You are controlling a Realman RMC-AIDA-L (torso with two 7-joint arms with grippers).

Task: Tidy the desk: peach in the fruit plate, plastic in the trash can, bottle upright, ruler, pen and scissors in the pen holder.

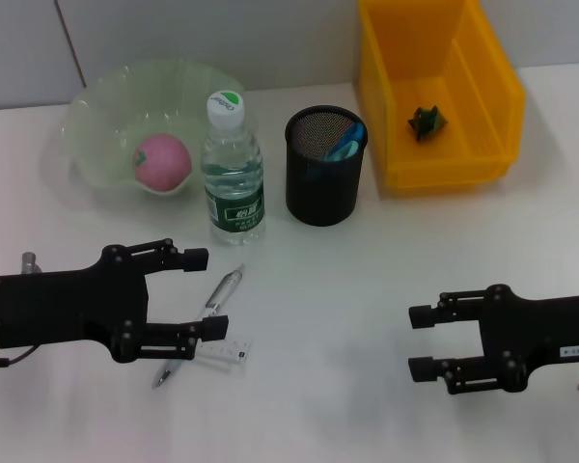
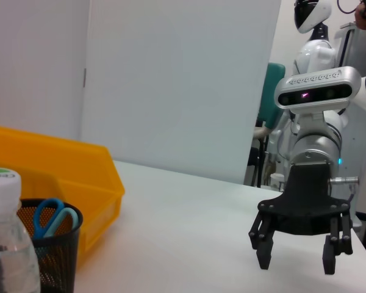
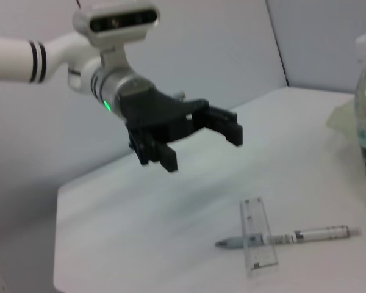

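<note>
1. The pen (image 1: 215,301) and ruler (image 1: 224,353) lie crossed on the tabletop (image 1: 318,289), seemingly the step in hand.
2. The left gripper (image 1: 201,293) hovers over them, jaws released.
3. Next: descend, clench, carry to the pen holder (image 1: 325,166).
4. The right gripper (image 1: 423,341) moves, jaws released.

White table (image 1: 347,289), pale grey wall (image 1: 222,39)

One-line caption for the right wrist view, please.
Left gripper, fingers open, hovers above a clear plastic ruler lying crossed with a silver pen on the white table.
</note>
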